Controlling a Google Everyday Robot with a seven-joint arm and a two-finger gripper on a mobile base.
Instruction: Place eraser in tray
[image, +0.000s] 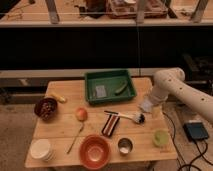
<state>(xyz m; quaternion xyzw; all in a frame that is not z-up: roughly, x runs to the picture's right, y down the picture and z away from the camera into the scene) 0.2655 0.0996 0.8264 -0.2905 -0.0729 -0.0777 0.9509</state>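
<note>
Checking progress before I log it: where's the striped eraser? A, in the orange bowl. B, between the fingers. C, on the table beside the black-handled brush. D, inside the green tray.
C: the eraser lies on the table beside the brush, outside the tray; the gripper hovers at the table's right edge, empty.

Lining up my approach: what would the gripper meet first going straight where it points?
Likely the bare table beside the brush; the gripper hangs over the table's right end, depth unclear.
</note>
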